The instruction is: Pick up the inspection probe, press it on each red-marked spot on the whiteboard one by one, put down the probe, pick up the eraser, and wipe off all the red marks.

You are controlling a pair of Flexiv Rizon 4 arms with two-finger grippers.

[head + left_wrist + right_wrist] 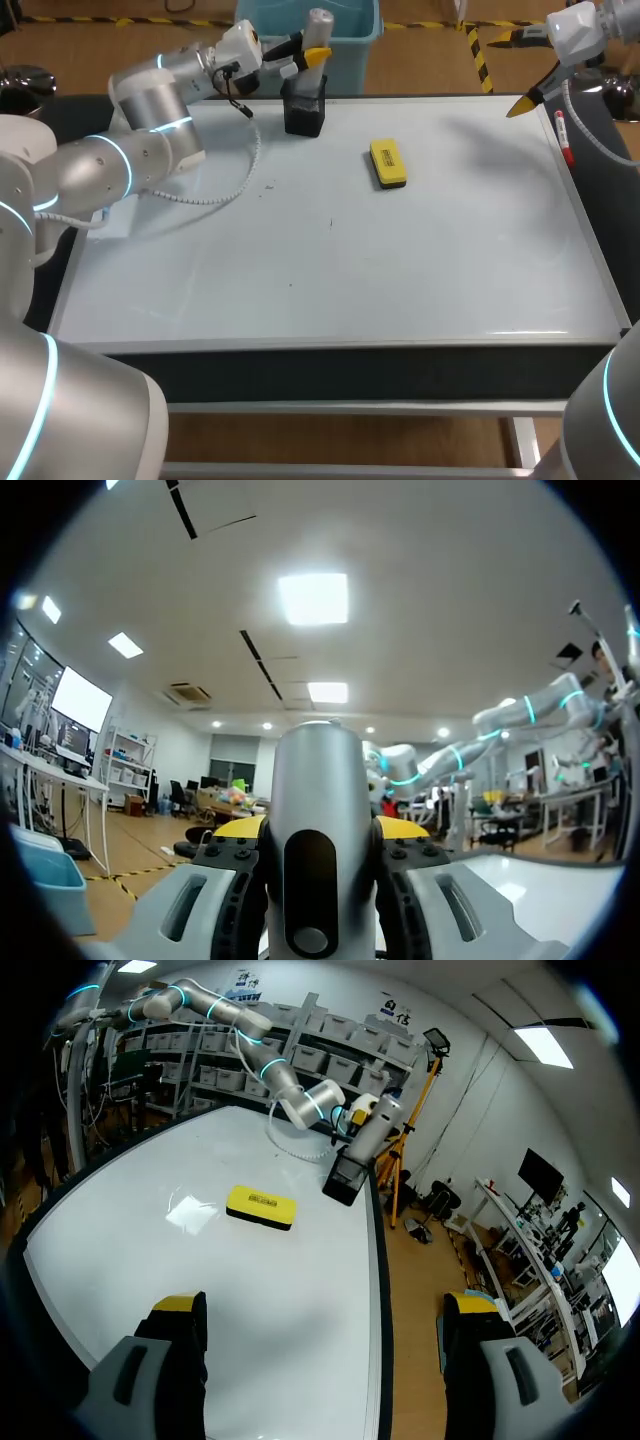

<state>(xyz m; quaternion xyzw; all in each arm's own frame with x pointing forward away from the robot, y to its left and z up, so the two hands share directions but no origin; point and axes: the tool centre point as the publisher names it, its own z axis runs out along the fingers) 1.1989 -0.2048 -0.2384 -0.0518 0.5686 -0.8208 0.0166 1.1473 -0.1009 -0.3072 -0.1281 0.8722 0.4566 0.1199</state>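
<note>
In the head view, your left jaws are clenched on the silver cylindrical inspection probe point(318, 28), which rises from the black block holder point(305, 108) at the far edge of the white whiteboard surface point(330, 280). That grip looks about to let it go there. In the left wrist view, the probe fills the gap between those jaws. In the right wrist view, your right jaws hang released and wide apart. The yellow rectangular eraser point(260, 1206) lies well ahead of them, probably awaiting the wiping.
</note>
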